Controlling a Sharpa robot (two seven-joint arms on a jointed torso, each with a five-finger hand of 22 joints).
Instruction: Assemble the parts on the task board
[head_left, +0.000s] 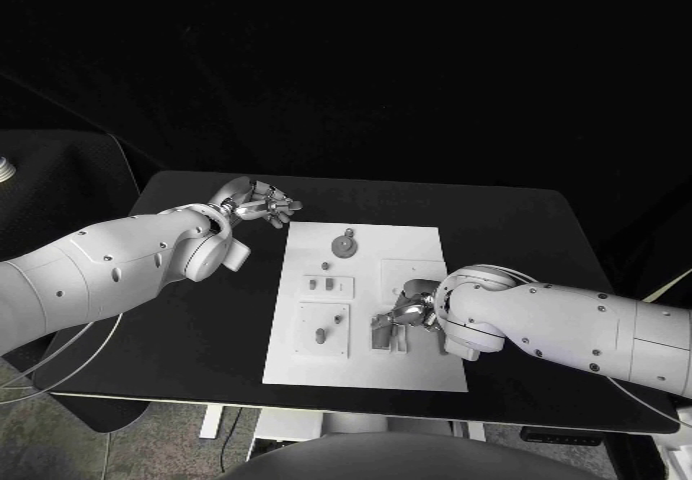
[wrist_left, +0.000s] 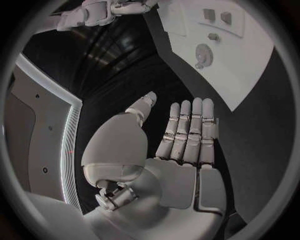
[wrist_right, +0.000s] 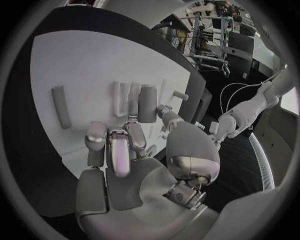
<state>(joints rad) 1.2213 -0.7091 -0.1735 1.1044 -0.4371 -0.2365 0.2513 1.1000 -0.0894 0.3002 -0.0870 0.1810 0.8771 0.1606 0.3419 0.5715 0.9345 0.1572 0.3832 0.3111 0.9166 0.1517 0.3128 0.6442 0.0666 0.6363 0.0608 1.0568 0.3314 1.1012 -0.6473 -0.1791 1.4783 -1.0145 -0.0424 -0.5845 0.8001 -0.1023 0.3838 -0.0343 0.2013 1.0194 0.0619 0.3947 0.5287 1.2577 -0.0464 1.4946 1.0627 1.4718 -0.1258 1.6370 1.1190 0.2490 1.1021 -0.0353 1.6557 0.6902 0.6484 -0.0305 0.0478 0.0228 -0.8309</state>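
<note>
We see the white task board (head_left: 368, 350) lying in the middle of the black table (head_left: 534, 215). The left hand (head_left: 257, 205) is above the bare table just beside the far left corner of the board, well apart from the parts. In the left wrist view its fingers (wrist_left: 187, 127) are straight, side by side, and they hold nothing; the thumb is away from them.

The right hand (head_left: 411, 315) is low over the near right part of the board. Its fingers (wrist_right: 115, 147) are curled down among some upright grey parts (wrist_right: 147, 102), but we cannot tell if it grips one of them, because the hand itself hides the contact. One grey peg (wrist_right: 61, 106) lies on the board apart from the fingers.

On the far part of the board there is a round gear (head_left: 346, 243). On the left side of the board are two raised plates, and a small peg (head_left: 322, 335) stands on the nearer one. The right arm (head_left: 577, 325) covers the near right edge of the board.
</note>
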